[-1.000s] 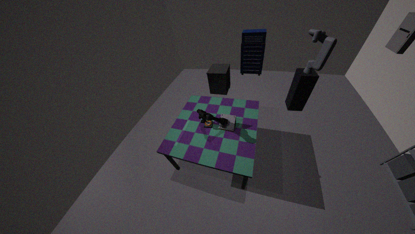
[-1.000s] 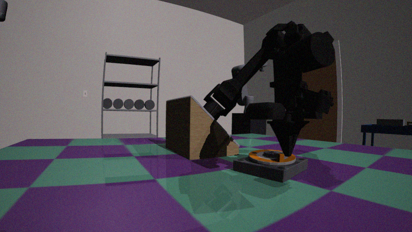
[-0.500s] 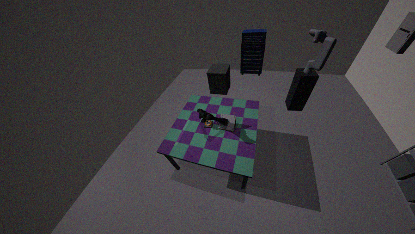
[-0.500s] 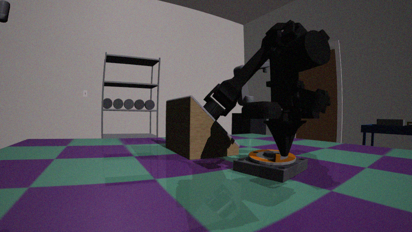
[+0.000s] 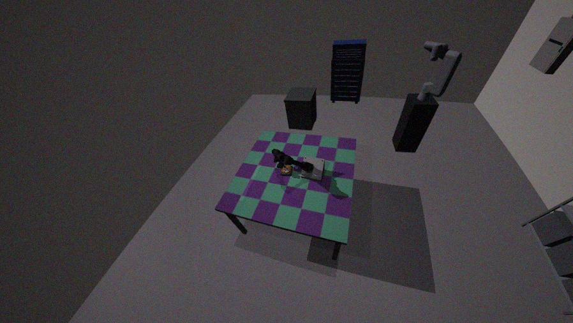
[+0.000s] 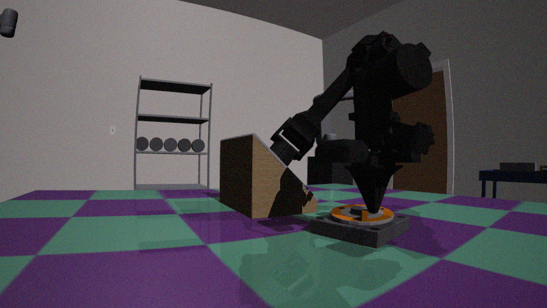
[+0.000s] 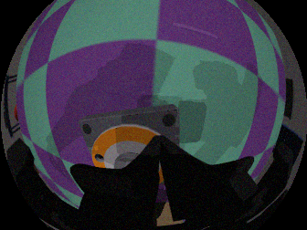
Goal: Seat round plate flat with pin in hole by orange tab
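A: Where does the round plate (image 6: 361,214) sit?

B: On the grey base (image 6: 359,228), which lies on the checkered table (image 6: 114,237) just in front of the wooden wedge block (image 6: 252,176). The orange ring of the plate shows above the base's top face, and in the exterior view it looks slightly raised on the side away from the wedge block, though I cannot tell the tilt for sure.

A: And the gripper (image 6: 371,208)?

B: Pointing straight down over the plate, fingers clenched together with nothing between them. The tip meets the plate's top on the side of the base away from the wedge block, near an orange patch that may be the tab; it appears to touch.

A: So it is pushing, not grasping. What could go wrong?

B: I judge the tip could slip across the smooth face and turn nothing. Too much downward pressure could jam the plate harder onto the pin, which I cannot see from here. The hole could also swing past the pin if the turn overshoots.

A: Anything else?

B: The base could slide on the table under sideways force.
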{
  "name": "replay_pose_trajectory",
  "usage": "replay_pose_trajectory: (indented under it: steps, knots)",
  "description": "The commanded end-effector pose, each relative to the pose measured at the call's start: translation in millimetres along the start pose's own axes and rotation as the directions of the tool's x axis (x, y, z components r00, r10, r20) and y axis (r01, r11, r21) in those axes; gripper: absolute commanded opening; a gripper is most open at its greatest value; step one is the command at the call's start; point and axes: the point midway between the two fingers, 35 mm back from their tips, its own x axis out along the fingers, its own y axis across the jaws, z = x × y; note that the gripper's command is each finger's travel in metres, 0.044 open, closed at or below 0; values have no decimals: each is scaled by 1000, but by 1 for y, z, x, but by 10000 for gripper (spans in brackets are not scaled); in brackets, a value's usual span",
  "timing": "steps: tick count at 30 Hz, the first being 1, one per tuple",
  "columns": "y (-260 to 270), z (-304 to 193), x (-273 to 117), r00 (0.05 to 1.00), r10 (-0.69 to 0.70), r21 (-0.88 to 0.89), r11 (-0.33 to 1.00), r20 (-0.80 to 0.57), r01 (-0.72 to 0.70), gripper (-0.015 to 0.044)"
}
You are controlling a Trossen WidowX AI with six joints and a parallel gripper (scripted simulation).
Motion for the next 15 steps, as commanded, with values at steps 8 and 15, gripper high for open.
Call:
replay_pose_trajectory:
  steps: [8,15]
  knots:
    - [-6,-8,3,1000,-3,10,1000,-16,3,0]
    - [-8,-9,3,1000,-3,10,1000,-16,3,0]
